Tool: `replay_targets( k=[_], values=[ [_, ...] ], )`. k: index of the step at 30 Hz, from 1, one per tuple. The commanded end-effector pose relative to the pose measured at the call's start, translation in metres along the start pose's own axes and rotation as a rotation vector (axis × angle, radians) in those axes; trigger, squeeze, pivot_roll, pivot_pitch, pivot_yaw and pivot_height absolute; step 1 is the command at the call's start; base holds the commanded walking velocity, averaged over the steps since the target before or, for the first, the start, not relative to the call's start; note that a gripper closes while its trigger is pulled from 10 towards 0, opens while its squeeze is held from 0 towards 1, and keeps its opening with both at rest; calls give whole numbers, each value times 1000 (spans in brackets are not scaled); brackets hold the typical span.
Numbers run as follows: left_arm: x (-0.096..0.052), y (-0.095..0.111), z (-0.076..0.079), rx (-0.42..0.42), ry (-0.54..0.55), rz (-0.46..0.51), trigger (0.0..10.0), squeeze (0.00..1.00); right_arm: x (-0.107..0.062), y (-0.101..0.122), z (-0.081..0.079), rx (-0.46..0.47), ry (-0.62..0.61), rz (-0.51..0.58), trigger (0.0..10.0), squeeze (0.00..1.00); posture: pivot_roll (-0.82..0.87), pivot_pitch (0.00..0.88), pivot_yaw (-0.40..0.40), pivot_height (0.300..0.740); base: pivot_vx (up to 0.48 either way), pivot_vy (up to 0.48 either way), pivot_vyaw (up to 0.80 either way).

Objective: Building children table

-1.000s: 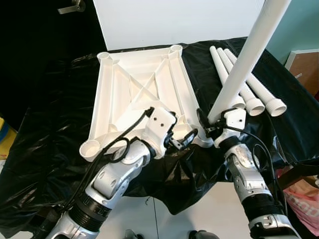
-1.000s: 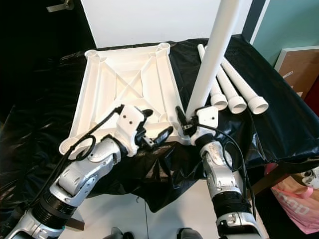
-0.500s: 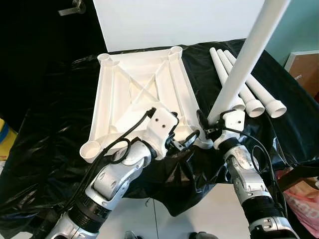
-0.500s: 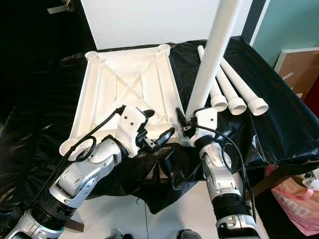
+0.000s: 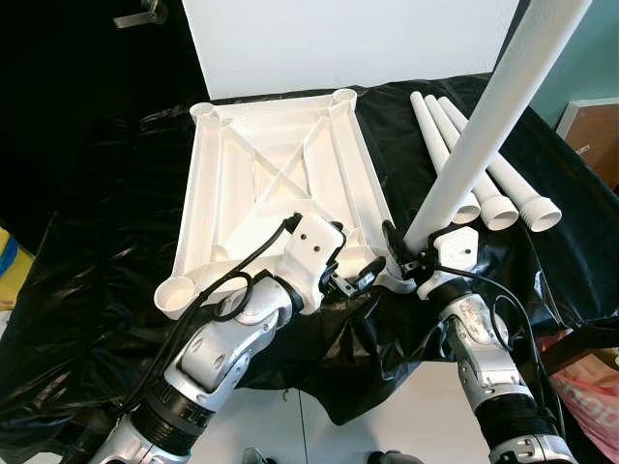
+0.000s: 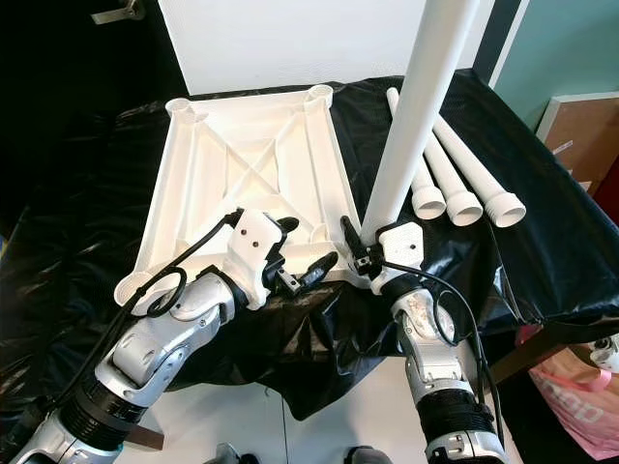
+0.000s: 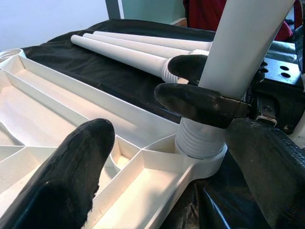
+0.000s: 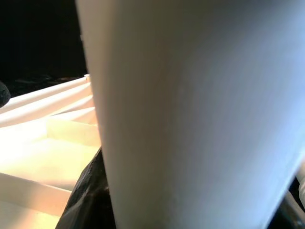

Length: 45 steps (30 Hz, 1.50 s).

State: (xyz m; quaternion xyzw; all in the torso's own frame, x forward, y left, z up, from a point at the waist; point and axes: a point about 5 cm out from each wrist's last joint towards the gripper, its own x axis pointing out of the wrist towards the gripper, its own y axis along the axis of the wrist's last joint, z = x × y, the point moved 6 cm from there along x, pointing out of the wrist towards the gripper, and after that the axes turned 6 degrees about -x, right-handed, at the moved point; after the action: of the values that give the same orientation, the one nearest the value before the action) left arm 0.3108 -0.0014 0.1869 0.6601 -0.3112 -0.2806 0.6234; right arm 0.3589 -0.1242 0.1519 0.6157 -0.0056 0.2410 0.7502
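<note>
Right pincer (image 5: pixel 404 253) clamped on table leg (image 5: pixel 484 111) (threaded end in corner socket (image 7: pixel 200 160)), leg upright, leaning right.

- The left arm (image 5: pixel 218 353) was built of rounded silver shells, with a ribbed black ring near its lower end.
- A black cable (image 5: pixel 227 280) looped from that arm up to a white boxy wrist block (image 5: pixel 311 249) marked with small dark screw holes.
- The left gripper (image 5: pixel 356 277) had long, matte black fingers (image 7: pixel 71 171) with rounded tips.
- The right arm (image 6: pixel 433 362) was slimmer, silver too, with thin black cables along it and a black banded collar.
- The right gripper (image 6: pixel 360 253) carried a white block and black fingers.
</note>
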Motion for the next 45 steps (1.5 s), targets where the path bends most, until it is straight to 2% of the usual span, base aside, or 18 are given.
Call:
replay_targets(
  k=[1, 4, 11, 17, 19, 22, 26, 30, 33, 40, 45],
  values=[
    [-3, -4, 19, 7, -156, -32, 10000, 0, -22, -44, -8, 66, 5, -177, 10000, 0, -106, 105, 51, 740, 0, 0, 0],
    [-3, -4, 19, 7, -157, -32, 10000, 0, -23, -45, -6, 81, -6, -178, 10000, 0, -105, 106, 51, 740, 0, 0, 0],
    [-3, -4, 19, 8, -155, -34, 10000, 0, -21, -60, 4, 153, -61, -283, 10000, 0, -103, 112, 54, 740, 0, 0, 0],
    [-4, -4, 18, 8, -154, -35, 10000, 0, -20, -61, 1, 160, -56, -302, 10000, 0, -105, 114, 55, 740, 0, 0, 0],
    [-3, -4, 18, 8, -154, -35, 10000, 0, -20, -62, -2, 120, -39, -312, 10000, 0, -105, 116, 55, 740, 0, 0, 0],
    [-3, -4, 18, 7, -153, -35, 10000, 0, -21, -63, -4, 113, -34, -315, 10000, 0, -106, 117, 55, 740, 0, 0, 0],
    [-3, -5, 18, 7, -152, -35, 10000, 0, -22, -66, -4, 157, -67, -346, 10000, 0, -107, 120, 57, 740, 0, 0, 0],
    [-3, -4, 18, 6, -152, -35, 10000, 0, -23, -68, -3, 158, -71, -370, 10000, 0, -108, 121, 59, 740, 0, 0, 0],
    [-3, -4, 17, 7, -153, -35, 10000, 0, -25, -77, 0, 177, -80, -427, 10000, 0, -109, 121, 60, 740, 0, 0, 0],
    [-2, -4, 17, 9, -153, -35, 10000, 0, -27, -80, 2, 235, -99, -449, 10000, 0, -110, 121, 60, 740, 0, 0, 0],
    [-2, -3, 17, 7, -152, -33, 10000, 0, -27, -76, 3, 211, -99, -428, 10000, 0, -112, 123, 58, 740, 0, 0, 0]
  ],
)
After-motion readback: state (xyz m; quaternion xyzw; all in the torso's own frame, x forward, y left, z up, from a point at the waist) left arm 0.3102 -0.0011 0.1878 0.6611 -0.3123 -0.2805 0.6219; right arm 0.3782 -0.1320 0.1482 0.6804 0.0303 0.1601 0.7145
